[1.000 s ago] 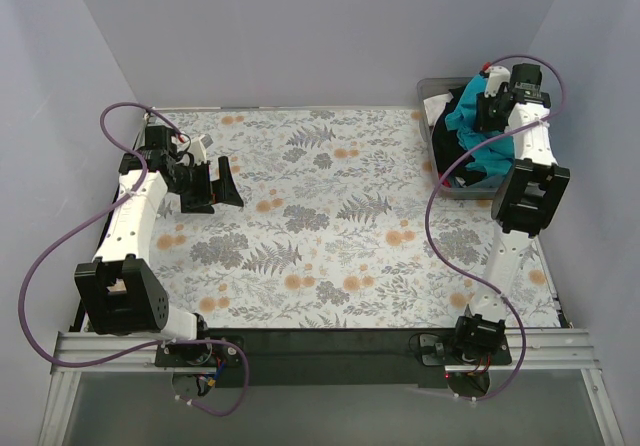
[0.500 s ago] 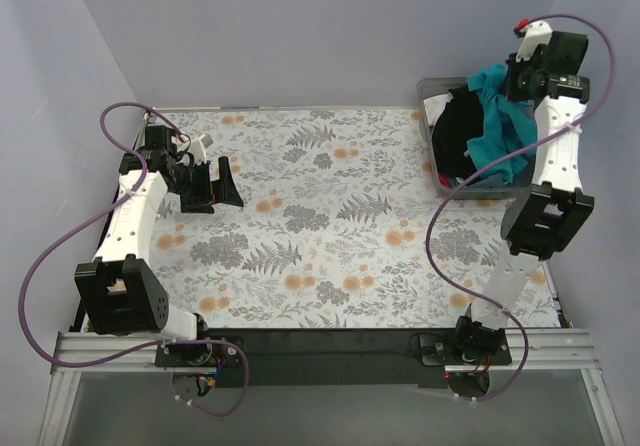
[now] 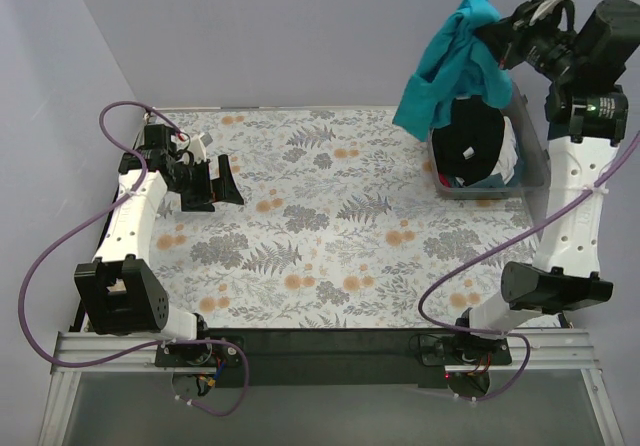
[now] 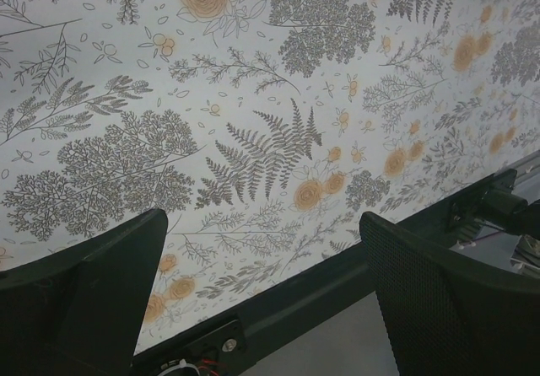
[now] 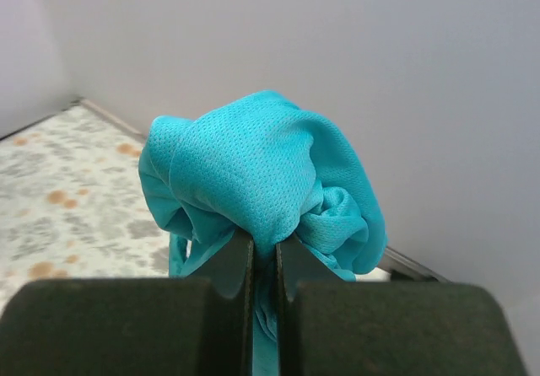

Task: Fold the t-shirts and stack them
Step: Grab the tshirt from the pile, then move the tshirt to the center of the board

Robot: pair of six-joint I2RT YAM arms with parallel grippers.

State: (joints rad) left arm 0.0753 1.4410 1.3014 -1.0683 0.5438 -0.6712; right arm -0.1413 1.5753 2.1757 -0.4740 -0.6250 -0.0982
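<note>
Right gripper has lifted the bunched, dangling teal t-shirt higher

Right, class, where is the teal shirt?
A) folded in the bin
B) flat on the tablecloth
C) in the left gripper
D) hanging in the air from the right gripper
D: the right gripper is shut on the teal shirt, which hangs in the air.

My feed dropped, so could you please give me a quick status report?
Right gripper shut on teal t-shirt, held high near bin. Left gripper open over tablecloth. Black t-shirt in bin.
</note>
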